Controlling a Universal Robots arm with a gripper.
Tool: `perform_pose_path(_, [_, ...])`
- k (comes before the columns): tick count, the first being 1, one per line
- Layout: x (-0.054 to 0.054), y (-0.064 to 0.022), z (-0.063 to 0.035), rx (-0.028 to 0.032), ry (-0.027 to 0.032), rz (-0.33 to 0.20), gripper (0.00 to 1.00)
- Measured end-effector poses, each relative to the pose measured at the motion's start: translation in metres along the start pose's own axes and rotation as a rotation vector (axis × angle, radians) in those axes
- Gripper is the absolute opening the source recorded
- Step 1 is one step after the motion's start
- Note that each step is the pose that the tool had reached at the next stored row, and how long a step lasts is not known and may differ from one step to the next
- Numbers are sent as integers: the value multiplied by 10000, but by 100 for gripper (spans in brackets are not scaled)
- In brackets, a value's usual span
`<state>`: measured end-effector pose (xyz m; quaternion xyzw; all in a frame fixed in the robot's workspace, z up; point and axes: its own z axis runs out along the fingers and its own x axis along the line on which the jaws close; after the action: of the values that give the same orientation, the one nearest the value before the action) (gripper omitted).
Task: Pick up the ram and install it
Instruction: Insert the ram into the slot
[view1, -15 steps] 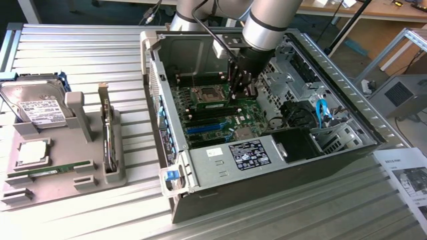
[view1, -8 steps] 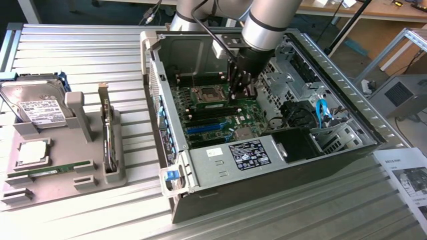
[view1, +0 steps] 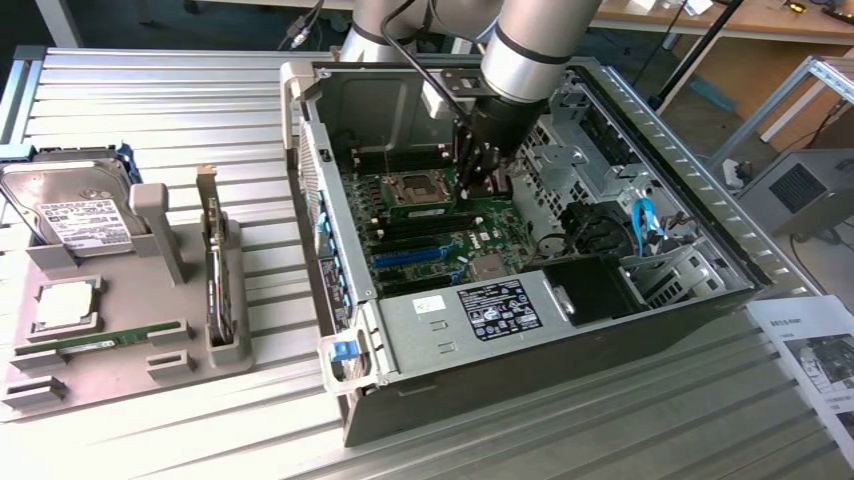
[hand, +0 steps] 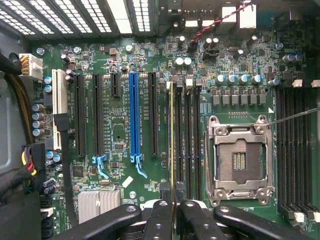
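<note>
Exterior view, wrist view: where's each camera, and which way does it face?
Exterior view: off the arm, high, looking down into the open computer case; arm and claw show.
Wrist view: on the wrist, facing straight onto the motherboard; claw shows, shut on the edge-on ram.
Shared: motherboard, CPU socket, claw.

There are 1 computer case (view1: 561, 380), 1 hard drive (view1: 74, 215), 1 expansion card (view1: 214, 260), 1 CPU socket (hand: 240, 160), 1 blue slot (hand: 133, 115), 1 white slot (hand: 60, 97), 3 long black slots (hand: 80, 115), 1 ram (hand: 172, 135) and, seemingly, 1 second memory stick (view1: 107, 340).
</note>
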<state>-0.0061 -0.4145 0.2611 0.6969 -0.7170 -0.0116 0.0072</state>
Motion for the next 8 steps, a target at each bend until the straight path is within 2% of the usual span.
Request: perform_pose_path(8, [1,-1,62,-1,5,1,12])
